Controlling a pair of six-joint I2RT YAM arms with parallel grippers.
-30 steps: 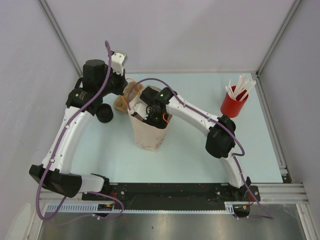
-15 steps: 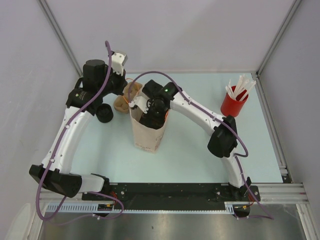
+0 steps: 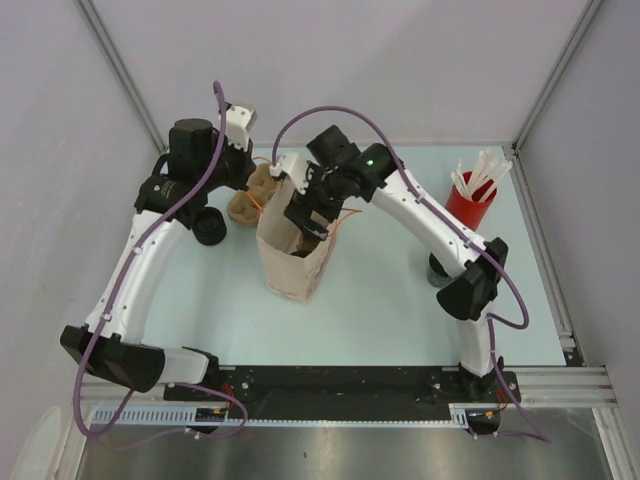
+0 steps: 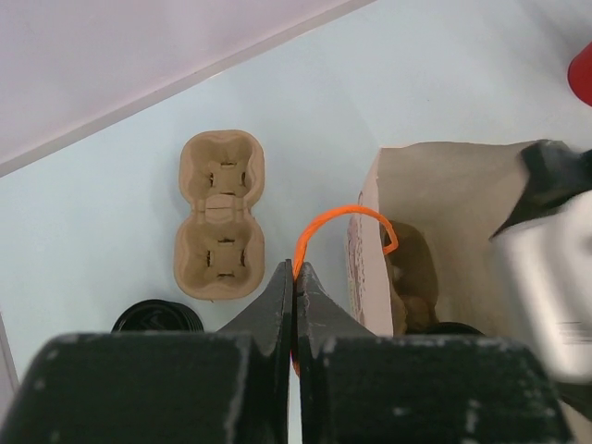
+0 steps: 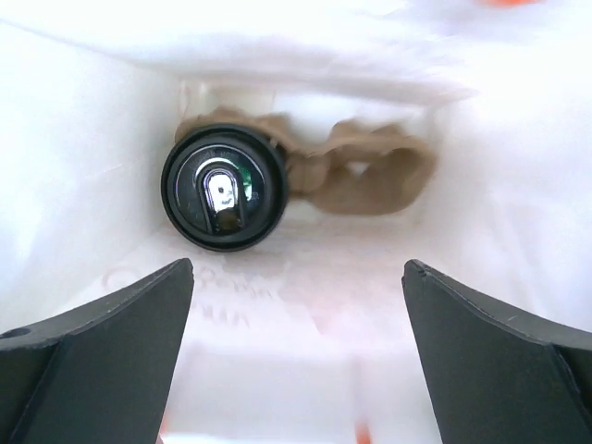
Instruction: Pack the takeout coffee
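**Q:** What are the two tools doing?

**A:** The right tool (image 5: 298, 268) is spread wide and holds nothing. It hangs in the mouth of a paper bag (image 3: 290, 270). Straight below it, on the bag's floor, the takeout coffee (image 5: 225, 188) stands upright, seated in one end of a brown cardboard carrier (image 5: 370, 176). The left tool (image 4: 294, 277) is pressed together on the bag's orange handle (image 4: 319, 227), pinching it at the bag's left edge.

**Q:** So what does this step need?

**A:** The cup looks placed, so the right tool probably only needs to come out. It should rise straight up with its fingers clear of the paper walls on either side. The pinch on the handle should hold firm so the bag neither tips nor folds inward.

**Q:** And around them?

**A:** Just beyond the left tool, a second cardboard carrier (image 4: 220, 213) lies flat with a black cup (image 3: 209, 228) beside it. Well off to the right tool's right stands a red cup (image 3: 466, 210) of white sticks. Everything rests on a pale blue-green table (image 3: 380, 310). Plain grey-lilac walls (image 3: 350, 70) with metal corner posts enclose it.
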